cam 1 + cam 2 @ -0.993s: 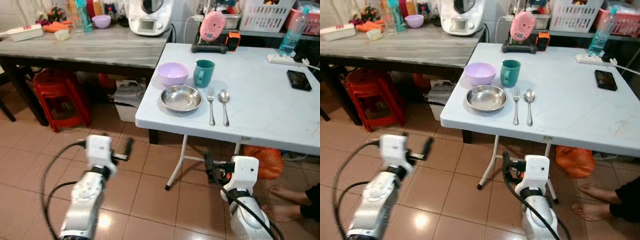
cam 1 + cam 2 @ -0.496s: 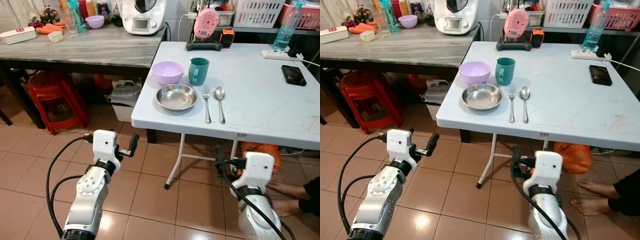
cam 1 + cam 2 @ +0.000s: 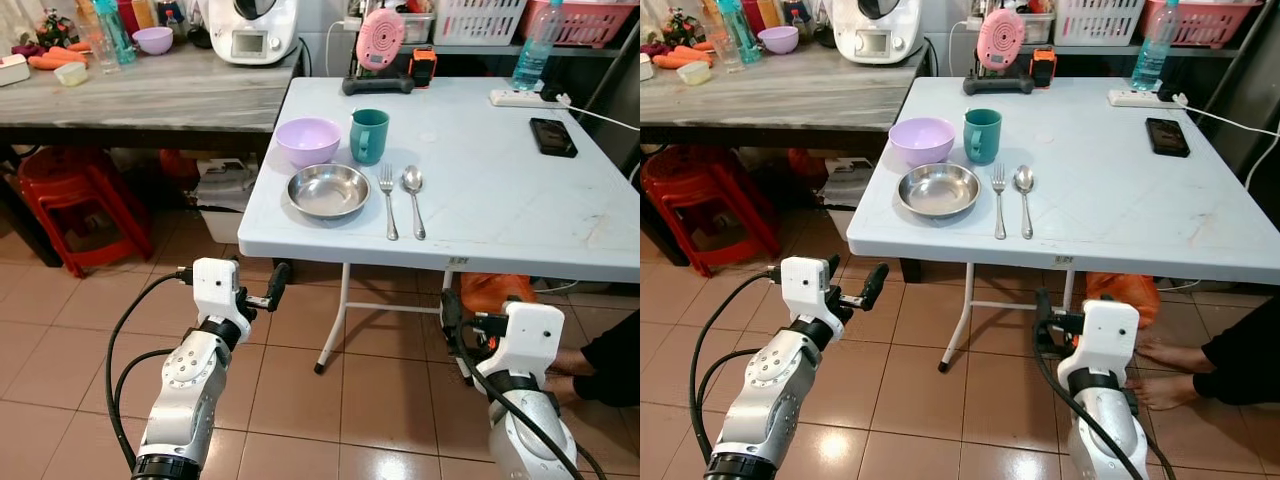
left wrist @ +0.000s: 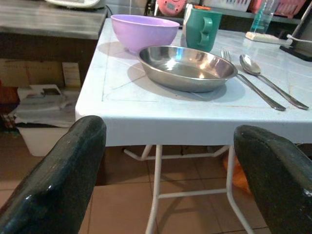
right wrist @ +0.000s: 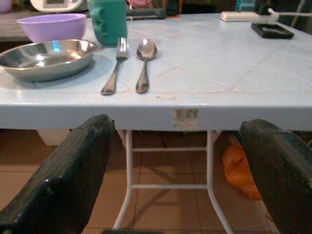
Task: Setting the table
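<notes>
On the white folding table (image 3: 500, 180) lie a steel plate (image 3: 328, 190), a purple bowl (image 3: 308, 141) behind it and a teal mug (image 3: 369, 135) beside the bowl. A fork (image 3: 388, 200) and a spoon (image 3: 413, 195) lie side by side to the right of the plate. My left gripper (image 3: 272, 288) hangs open and empty in front of the table's front left corner, pointing at the plate (image 4: 187, 68). My right gripper (image 3: 452, 312) is open and empty too, in front of the table's edge, facing the fork (image 5: 114, 68) and spoon (image 5: 145, 61).
A grey wooden side table (image 3: 130, 95) with an appliance (image 3: 250, 25) stands to the left, red stools (image 3: 60, 190) beneath it. A phone (image 3: 551, 137), a power strip (image 3: 515, 98) and a bottle (image 3: 535, 45) sit at the table's far right. A person's leg (image 3: 612, 350) is at floor level on the right.
The whole view has shifted as the camera moved, bringing the table nearer the centre. The left arm has moved a little at about the same height. The table setting has not moved.
</notes>
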You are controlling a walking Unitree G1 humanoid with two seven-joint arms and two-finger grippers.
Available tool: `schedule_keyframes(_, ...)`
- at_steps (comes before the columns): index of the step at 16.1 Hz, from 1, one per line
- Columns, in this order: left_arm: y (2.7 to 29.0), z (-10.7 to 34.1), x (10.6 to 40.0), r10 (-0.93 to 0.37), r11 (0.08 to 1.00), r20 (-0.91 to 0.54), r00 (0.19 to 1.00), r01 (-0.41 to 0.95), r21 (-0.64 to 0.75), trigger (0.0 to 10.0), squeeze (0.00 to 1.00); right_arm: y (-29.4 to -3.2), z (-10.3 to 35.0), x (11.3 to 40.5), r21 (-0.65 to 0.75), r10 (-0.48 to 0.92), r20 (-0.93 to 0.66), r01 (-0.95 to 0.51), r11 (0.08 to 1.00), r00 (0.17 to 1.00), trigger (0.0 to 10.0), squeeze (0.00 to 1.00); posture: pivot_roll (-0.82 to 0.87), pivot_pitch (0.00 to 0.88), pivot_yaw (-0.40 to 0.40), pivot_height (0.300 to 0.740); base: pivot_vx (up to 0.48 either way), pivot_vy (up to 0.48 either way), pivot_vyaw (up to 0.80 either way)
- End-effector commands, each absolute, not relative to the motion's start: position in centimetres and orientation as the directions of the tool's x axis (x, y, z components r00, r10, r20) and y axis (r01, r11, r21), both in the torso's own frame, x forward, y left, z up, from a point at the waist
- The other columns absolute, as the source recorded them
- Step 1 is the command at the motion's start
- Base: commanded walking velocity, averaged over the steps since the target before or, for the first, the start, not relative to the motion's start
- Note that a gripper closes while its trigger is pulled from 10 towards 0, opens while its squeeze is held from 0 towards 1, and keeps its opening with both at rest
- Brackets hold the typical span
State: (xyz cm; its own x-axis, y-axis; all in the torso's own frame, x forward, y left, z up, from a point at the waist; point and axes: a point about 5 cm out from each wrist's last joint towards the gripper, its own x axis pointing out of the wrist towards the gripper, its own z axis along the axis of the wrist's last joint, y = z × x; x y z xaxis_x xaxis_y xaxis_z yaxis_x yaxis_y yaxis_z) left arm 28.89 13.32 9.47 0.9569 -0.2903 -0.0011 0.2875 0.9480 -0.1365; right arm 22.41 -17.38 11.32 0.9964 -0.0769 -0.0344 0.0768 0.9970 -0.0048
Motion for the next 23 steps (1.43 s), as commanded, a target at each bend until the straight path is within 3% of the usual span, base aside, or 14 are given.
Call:
schedule_keyframes(1, 13.5, 10.1, 29.1, -0.289, 0.948, 0.014, 0.957, 0.288, -0.133, 10.0, 0.0, -17.1, 12.0, 22.5, -0.036, -0.05, -0.009, 0.05, 0.998, 0.999, 10.0, 0.0, -0.14, 0.048, 0.038, 0.74, 0.0, 0.0, 0.0)
schedule_keyframes(4, 13.6, 10.0, 28.9, -0.296, 0.946, 0.011, 0.955, 0.294, -0.135, 10.0, 0.0, -16.8, 12.1, 22.3, -0.023, -0.044, -0.012, 0.044, 0.999, 0.999, 10.0, 0.0, -0.14, 0.052, 0.038, 0.74, 0.0, 0.0, 0.74)
schedule_keyframes(8, 13.6, 10.0, 28.8, -0.301, 0.945, 0.011, 0.953, 0.3, -0.133, 10.0, 0.0, -16.7, 12.2, 22.2, -0.008, -0.045, -0.011, 0.045, 0.999, 0.999, 10.0, 0.0, -0.14, 0.057, 0.038, 0.74, 0.283, 0.0, 0.0)
schedule_keyframes(23, 13.3, 9.8, 28.1, -0.325, 0.937, -0.006, 0.946, 0.322, -0.135, 10.0, 0.0, -16.4, 12.7, 22.0, -0.021, -0.023, -0.002, 0.023, 1.0, 1.0, 10.0, 0.0, -0.14, 0.084, 0.042, 0.74, 0.413, 0.0, 0.0)
